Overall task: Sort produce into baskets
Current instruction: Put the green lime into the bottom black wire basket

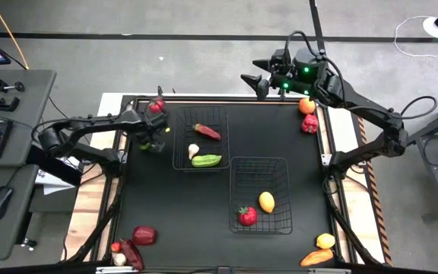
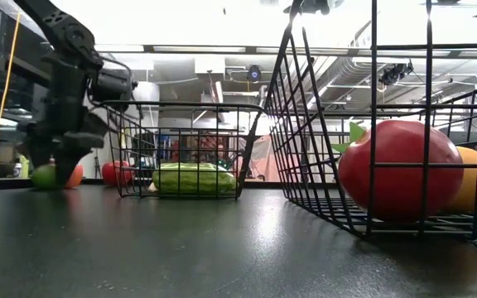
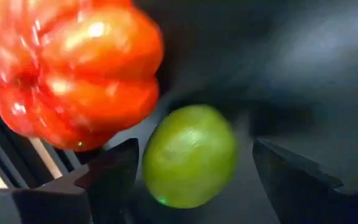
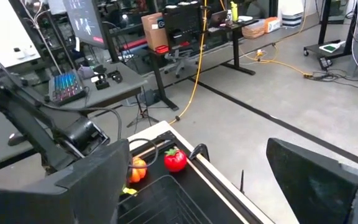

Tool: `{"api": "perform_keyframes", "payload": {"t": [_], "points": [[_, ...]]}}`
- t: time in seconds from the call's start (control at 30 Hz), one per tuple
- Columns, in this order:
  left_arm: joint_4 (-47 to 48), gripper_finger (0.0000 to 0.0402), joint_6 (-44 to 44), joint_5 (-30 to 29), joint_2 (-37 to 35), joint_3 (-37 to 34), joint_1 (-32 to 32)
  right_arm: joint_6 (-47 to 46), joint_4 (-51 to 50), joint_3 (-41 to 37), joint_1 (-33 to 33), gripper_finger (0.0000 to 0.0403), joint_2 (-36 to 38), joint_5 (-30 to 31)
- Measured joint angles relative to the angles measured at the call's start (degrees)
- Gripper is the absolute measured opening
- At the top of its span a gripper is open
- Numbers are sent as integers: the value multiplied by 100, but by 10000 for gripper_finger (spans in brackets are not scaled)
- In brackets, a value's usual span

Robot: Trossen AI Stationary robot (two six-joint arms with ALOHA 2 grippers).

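left gripper point(image 3: 194, 168): low on the black worktop point(image 1: 166, 205) beside the far black wire-mesh basket point(image 1: 181, 152), fingers spread around a small round green toy fruit point(image 3: 190, 155), not closed on it | glossy red-orange toy pepper point(image 3: 73, 68): just beside the fruit | right gripper point(image 1: 253, 81): raised past the far edge, fingers spread, empty
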State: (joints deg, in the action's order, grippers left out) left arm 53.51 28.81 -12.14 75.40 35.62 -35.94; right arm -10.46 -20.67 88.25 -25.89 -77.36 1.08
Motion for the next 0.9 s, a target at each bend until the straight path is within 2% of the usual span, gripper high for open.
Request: {"api": "perform_keyframes", "payload": {"t": [0.23, 0.33, 0.43, 0.53, 0.7, 0.9], "points": [[-317, 305, -16, -4, 274, -31, -49, -25, -1, 0, 0, 373, 0, 31], [-337, 291, -15, -8, 324, -23, -48, -151, 3, 0, 0, 373, 0, 33], [-359, 250, -9, 29, 336, -23, -45, -151, 0, 0, 0, 373, 0, 33], [-333, 190, 5, 48, 331, -16, -44, -151, 0, 0, 0, 373, 0, 33], [210, 186, 116, 148, 207, 269, -49, -151, 15, 0, 0, 373, 0, 33], [723, 186, 242, 97, -350, 1152, -47, -112, 164, 0, 0, 373, 0, 31]]}}
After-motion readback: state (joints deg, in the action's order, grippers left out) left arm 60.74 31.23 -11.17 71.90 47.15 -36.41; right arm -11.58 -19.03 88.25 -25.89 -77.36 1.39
